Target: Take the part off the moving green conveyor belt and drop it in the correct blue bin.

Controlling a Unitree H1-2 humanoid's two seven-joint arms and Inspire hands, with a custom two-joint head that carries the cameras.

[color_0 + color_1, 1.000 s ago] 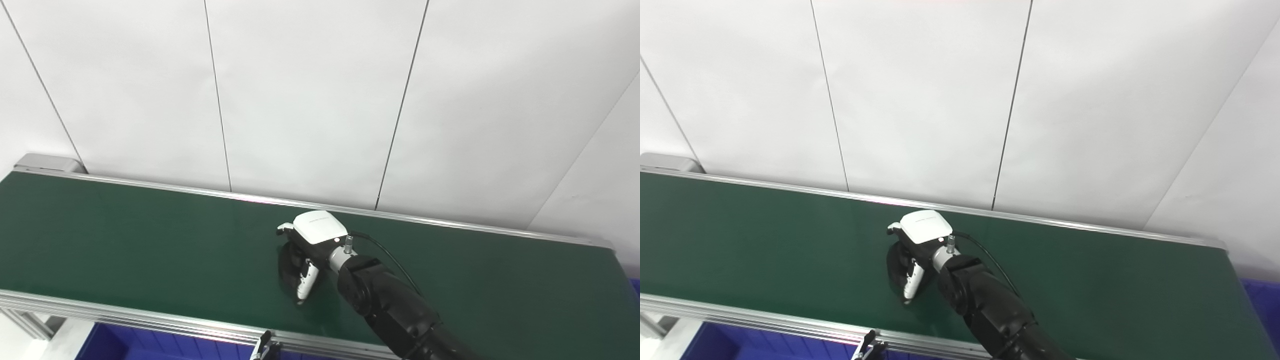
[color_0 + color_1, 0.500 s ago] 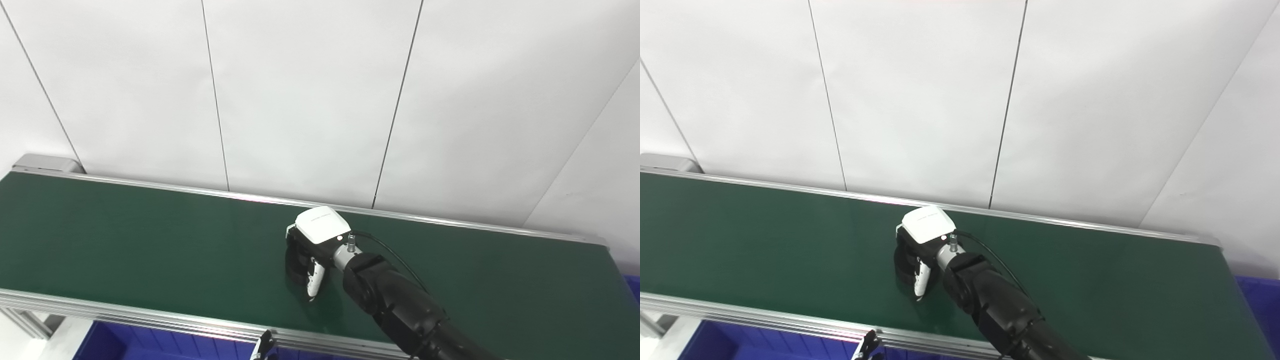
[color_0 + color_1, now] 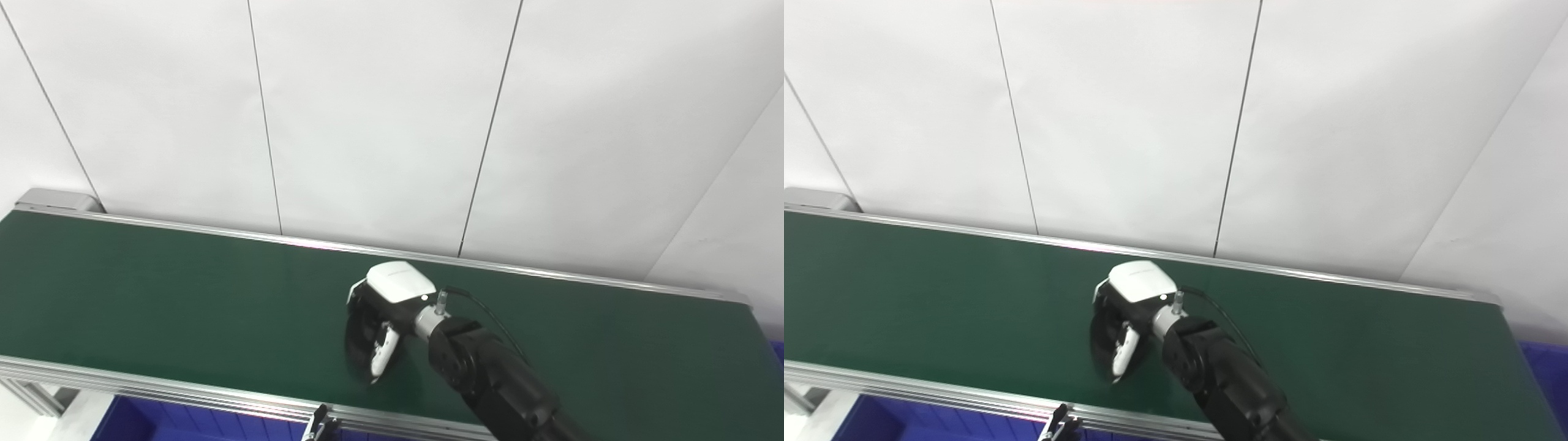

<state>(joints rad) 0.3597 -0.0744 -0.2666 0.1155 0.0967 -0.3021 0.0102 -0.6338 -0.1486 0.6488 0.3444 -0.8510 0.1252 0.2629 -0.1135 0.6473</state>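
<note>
My right hand (image 3: 383, 318), white-backed with black fingers, reaches over the middle of the green conveyor belt (image 3: 153, 306), near its front half. Its fingers are curled around a black round part (image 3: 357, 343), which looks blurred and tilted just above the belt; it also shows in the right eye view (image 3: 1102, 346). The fingers hide much of the part. A blue bin (image 3: 165, 422) lies below the belt's front rail at the bottom left. Only a small black and white tip (image 3: 318, 425), maybe of my left hand, pokes in at the bottom edge.
Silver rails run along the belt's front (image 3: 184, 392) and back (image 3: 551, 275). A white panelled wall (image 3: 392, 122) stands behind the belt. A sliver of another blue bin (image 3: 778, 349) shows at the right edge. A black cable (image 3: 490, 312) loops from my right wrist.
My right hand closed around the black part, then drew back a little towards the front rail and tilted it. The part now looks blurred. The camera shifted slightly.
</note>
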